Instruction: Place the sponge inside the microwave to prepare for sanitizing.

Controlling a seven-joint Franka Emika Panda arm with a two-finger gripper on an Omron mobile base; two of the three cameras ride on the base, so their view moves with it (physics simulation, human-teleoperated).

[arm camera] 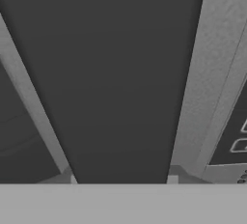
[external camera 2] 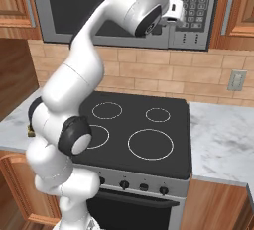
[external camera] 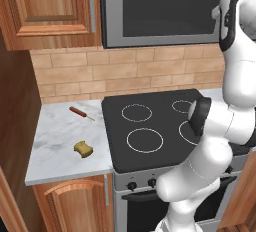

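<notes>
The arm reaches up so its tool (external camera 2: 179, 16) sits against the microwave (external camera: 165, 11) door, by the keypad, probably to open it, since the door is closed. Whether the tool grips anything cannot be told. One sponge (external camera: 83, 149) lies on the counter (external camera: 55, 136) left of the stove, well apart from one reddish stick (external camera: 81, 112).

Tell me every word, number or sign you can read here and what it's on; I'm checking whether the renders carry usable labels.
None can be read.
Microwave keypad panel: rows of buttons with pale marks, too small and blurred to read.
The same keypad in the hand view: pale outlines of buttons, no legible characters.
Stove knobs: no markings to be made out.
Wall outlet, sponge: no text.
</notes>
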